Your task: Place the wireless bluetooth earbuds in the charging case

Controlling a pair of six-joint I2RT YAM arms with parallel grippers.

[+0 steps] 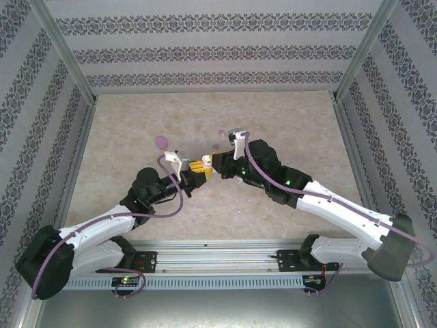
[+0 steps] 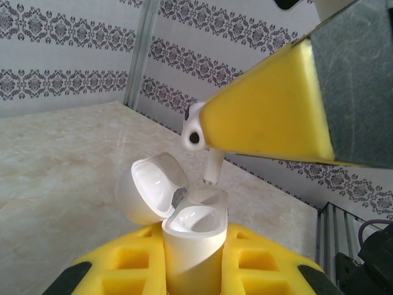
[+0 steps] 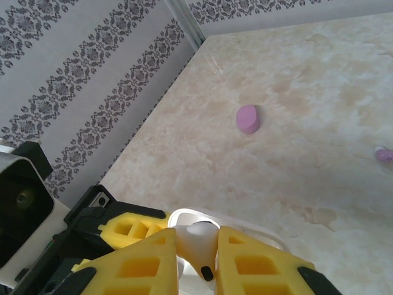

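My left gripper (image 2: 193, 261) is shut on a white charging case (image 2: 191, 243) and holds it upright. The case's lid (image 2: 147, 187) is flipped open to the left. My right gripper (image 3: 198, 238) is shut on a white earbud (image 3: 199, 246). In the left wrist view that earbud (image 2: 195, 128) hangs just above the case's open wells, with its stem pointing down. The two grippers meet mid-table, the left gripper (image 1: 196, 171) beside the right gripper (image 1: 214, 164). A pale purple earbud (image 3: 385, 155) lies loose on the table.
A closed pale purple oval case (image 3: 248, 118) lies on the beige tabletop (image 3: 319, 74) beyond the grippers; from above this purple case (image 1: 161, 141) is left of centre. Two small purple bits (image 1: 220, 131) lie behind the grippers. Patterned walls (image 1: 218, 55) enclose the table on three sides.
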